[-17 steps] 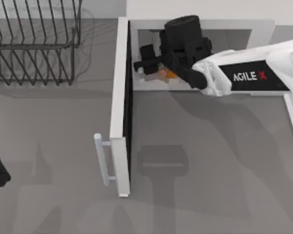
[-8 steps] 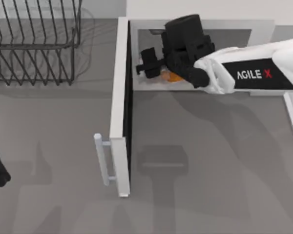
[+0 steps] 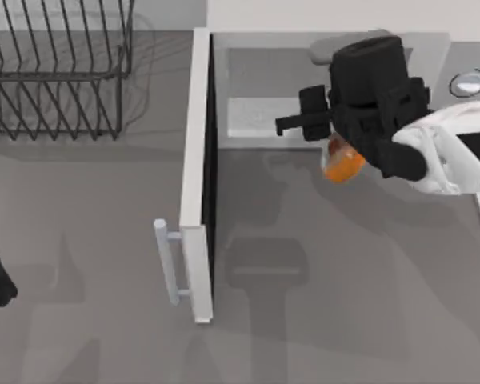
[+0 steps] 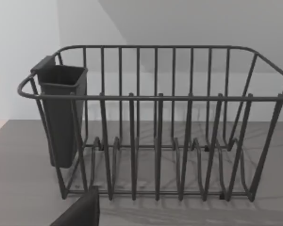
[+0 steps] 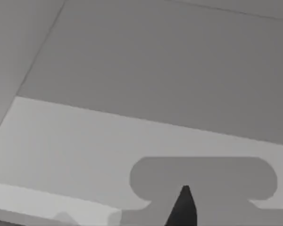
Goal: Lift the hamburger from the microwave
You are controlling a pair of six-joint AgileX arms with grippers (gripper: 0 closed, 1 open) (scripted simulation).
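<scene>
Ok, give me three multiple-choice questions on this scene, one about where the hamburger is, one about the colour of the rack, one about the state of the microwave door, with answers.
1. Where is the hamburger?
A. On the wire rack
B. At the right gripper, in front of the microwave's opening
C. By the left arm

2. What colour is the wire rack?
A. White
B. Orange
C. Black

3. How is the microwave door?
A. Swung open
B. Shut
C. Taken off

Answers: 1 B, the top view shows the orange bun under the right gripper, outside the cavity. 2 C, its bars are dark in the left wrist view. 3 A, the door sticks out toward the table's front, handle at its end.
</scene>
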